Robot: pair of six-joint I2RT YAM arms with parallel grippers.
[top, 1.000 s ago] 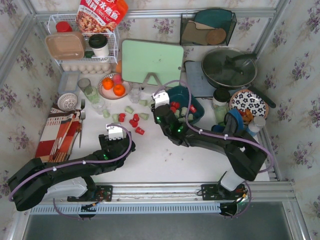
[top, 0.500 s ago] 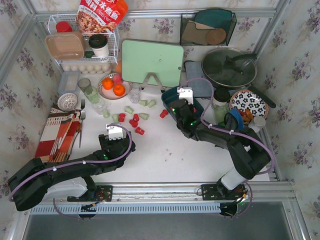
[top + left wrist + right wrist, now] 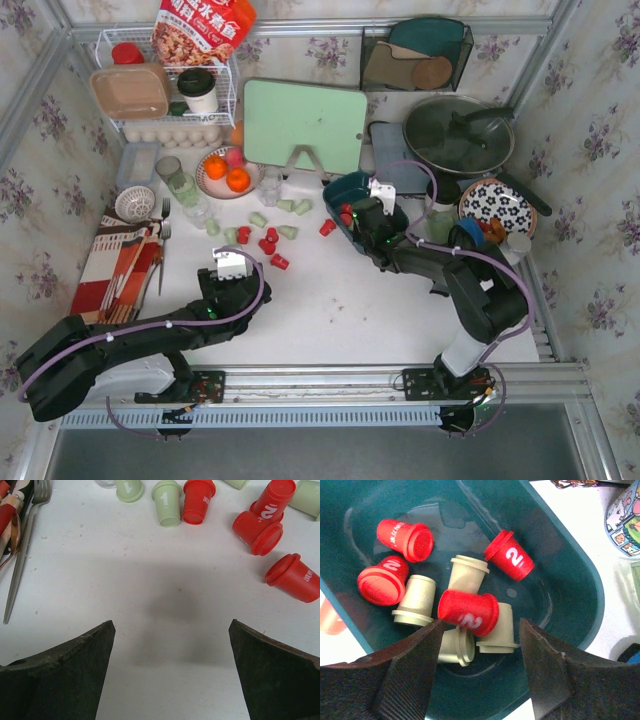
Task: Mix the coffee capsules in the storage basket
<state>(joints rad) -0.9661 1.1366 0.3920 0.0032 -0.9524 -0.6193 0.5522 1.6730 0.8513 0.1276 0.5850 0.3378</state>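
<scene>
The storage basket (image 3: 348, 186) sits right of the middle of the worktop (image 3: 330, 300), toward its far edge, with a flowered plate (image 3: 497, 205) near it on the right-edge side. The right fingers (image 3: 405, 680) hang over the basket, spread wide and gripping nothing. Below them eight coffee capsules (image 3: 467, 611) lie jumbled on the basket's floor, four red and four pale. A red one marked 2 rests on top of pale ones. More capsules lie loose on the worktop left of the basket, and one red capsule (image 3: 327, 227) is just beside its left wall. The left fingers (image 3: 60, 680) hover low over bare worktop, wide apart and empty, toward the near left corner. Red and green capsules lie beyond their tips and a fork (image 3: 25, 545) lies to their left.
</scene>
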